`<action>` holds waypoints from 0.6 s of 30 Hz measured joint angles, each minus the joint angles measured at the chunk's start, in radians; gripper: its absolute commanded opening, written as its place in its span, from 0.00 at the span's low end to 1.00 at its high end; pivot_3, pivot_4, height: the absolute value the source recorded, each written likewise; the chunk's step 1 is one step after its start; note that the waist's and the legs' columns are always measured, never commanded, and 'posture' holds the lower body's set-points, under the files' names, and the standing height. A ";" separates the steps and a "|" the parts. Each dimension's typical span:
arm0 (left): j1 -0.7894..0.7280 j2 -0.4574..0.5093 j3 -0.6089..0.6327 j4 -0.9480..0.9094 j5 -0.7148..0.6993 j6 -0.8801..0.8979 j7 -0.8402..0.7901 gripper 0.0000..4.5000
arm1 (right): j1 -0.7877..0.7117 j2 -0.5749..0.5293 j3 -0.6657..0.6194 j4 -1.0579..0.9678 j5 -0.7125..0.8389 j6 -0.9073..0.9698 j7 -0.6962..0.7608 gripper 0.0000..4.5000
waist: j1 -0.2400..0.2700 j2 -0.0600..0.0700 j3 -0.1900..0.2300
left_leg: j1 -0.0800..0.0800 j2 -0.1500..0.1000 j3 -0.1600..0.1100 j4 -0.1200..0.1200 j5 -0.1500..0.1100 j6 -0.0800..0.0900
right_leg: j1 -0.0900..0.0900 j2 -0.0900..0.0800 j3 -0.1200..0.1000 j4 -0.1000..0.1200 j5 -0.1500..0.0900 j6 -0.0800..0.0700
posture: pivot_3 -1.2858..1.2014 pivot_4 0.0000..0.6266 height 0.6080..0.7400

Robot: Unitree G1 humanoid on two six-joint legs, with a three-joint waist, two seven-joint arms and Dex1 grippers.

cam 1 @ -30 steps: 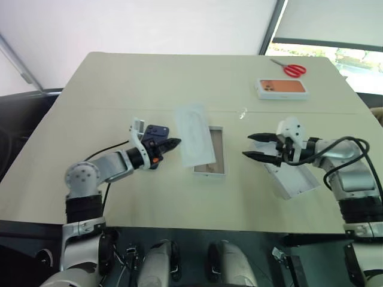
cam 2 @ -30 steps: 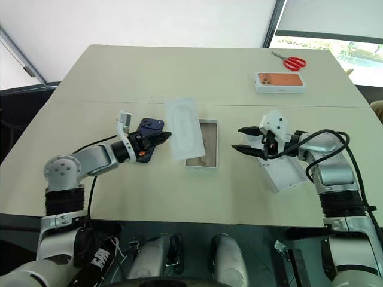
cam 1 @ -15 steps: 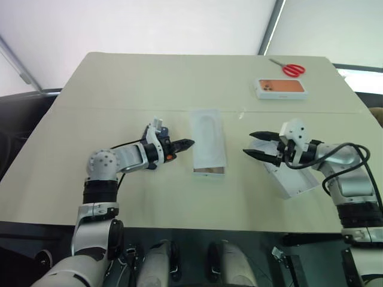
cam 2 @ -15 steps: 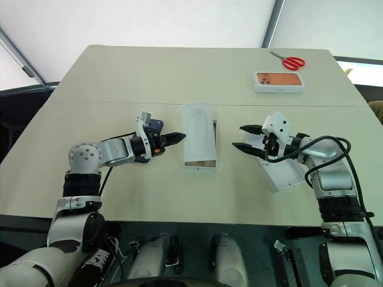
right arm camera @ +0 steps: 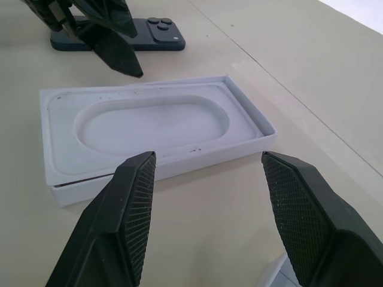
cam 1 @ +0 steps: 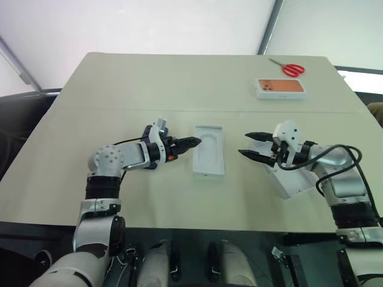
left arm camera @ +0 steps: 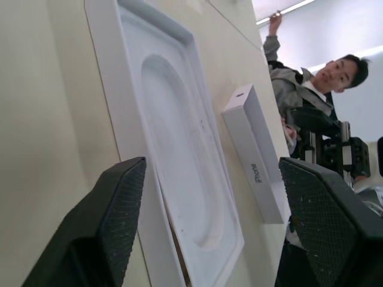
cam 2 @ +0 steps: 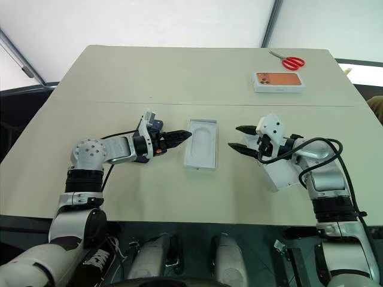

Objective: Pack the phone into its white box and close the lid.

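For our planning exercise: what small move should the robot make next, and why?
Probably bring the open left gripper onto the phone lying just behind it: the white box holds only its insert, so the phone comes next.

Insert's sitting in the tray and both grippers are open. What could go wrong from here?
1. The phone lies right beside the left gripper; swinging round could shove it.
2. The insert looks slightly raised at one corner of the white box, so the lid might not seat.
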 measured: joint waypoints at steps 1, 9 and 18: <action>0.002 0.007 -0.002 -0.007 0.013 -0.010 -0.007 0.85 | -0.010 0.011 0.003 -0.003 0.000 0.011 -0.006 0.66 | -0.002 0.000 0.000 | 0.000 0.000 0.000 0.000 0.000 0.000 | 0.000 0.000 0.000 0.000 0.000 0.000 | 0.52 0.24 0.99; 0.145 0.111 -0.068 -0.283 0.179 -0.277 -0.136 0.86 | -0.071 0.118 0.081 -0.061 -0.017 0.113 -0.075 0.26 | -0.001 0.000 0.000 | 0.000 0.001 0.000 -0.001 0.001 -0.002 | -0.001 0.000 0.000 0.000 0.000 -0.001 | 0.52 0.24 0.99; 0.298 0.247 -0.010 -0.404 0.230 -0.425 -0.274 0.86 | -0.108 0.168 0.238 -0.029 -0.170 0.098 -0.120 0.01 | -0.008 0.001 0.000 | 0.000 0.000 -0.001 -0.004 0.000 -0.005 | -0.003 -0.001 0.000 0.000 0.000 -0.001 | 0.52 0.24 0.99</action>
